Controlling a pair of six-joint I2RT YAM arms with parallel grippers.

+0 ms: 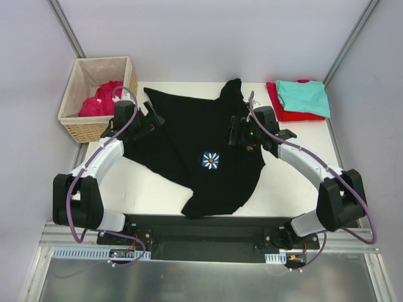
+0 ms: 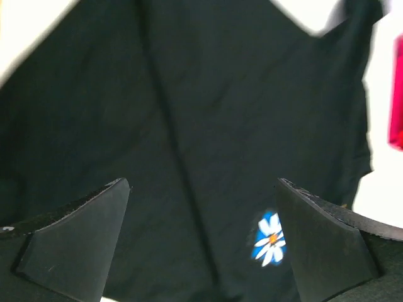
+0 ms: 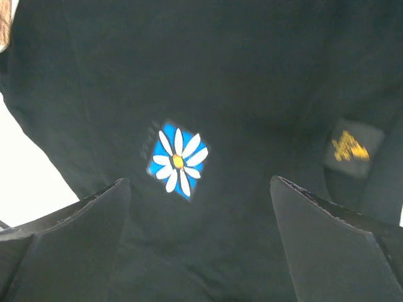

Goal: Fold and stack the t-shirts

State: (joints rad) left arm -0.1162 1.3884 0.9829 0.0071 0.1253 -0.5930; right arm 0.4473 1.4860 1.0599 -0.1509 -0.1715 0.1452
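We record a black t-shirt with a white daisy on blue, yellow centre; a teal t-shirt; a red t-shirt; a crimson-pink t-shirt; a tan wicker basket, beige-lined.

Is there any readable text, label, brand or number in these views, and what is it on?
No legible word or number anywhere.
On the black t-shirt, the daisy print is a picture only, with no lettering.
On the same shirt, the small black patch carries a yellow mark that is too blurred to read.

No readable text; the black t-shirt bears a daisy print and an illegible yellow mark
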